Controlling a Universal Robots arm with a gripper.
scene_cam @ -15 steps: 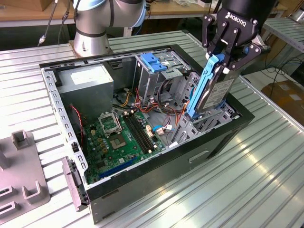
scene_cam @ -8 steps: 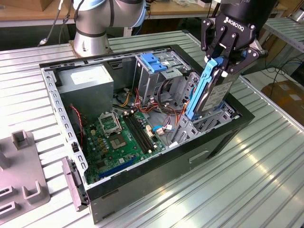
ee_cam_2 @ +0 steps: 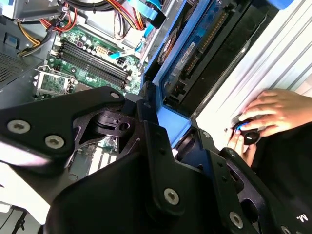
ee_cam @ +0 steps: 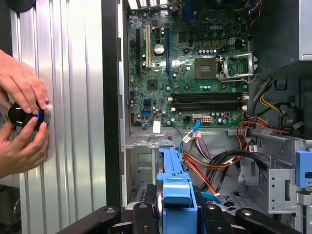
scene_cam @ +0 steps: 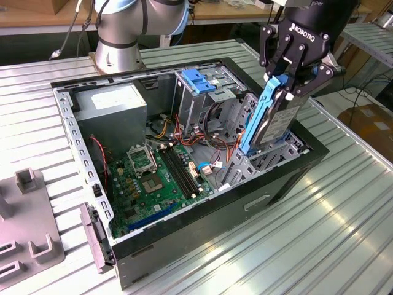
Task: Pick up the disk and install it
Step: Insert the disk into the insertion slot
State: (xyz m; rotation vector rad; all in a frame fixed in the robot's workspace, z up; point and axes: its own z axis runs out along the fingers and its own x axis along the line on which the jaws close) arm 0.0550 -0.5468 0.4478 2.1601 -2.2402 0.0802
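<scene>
The disk (scene_cam: 274, 120) is a grey metal drive in a bright blue carrier rail. It hangs on edge, tilted, over the open computer case (scene_cam: 184, 227) at the exterior view's right. Its lower end is just above a metal bay (scene_cam: 245, 167) beside the case wall. My black gripper (scene_cam: 287, 78) is shut on the disk's top end. In the second wrist view the disk (ee_cam_2: 195, 53) runs away from the gripper (ee_cam_2: 165, 141). In the first wrist view the blue rail (ee_cam: 176, 175) rises from between the fingers (ee_cam: 141, 217).
Inside the case lie a green motherboard (scene_cam: 153, 178), a grey power supply (scene_cam: 113, 104) and a tall metal cage with a blue tab (scene_cam: 196, 80). Coloured cables (ee_cam: 214, 165) cross near the bay. A person's hands (ee_cam: 22, 122) hold a black knob on the ribbed table. A grey fixture (scene_cam: 24, 227) sits at the exterior view's left.
</scene>
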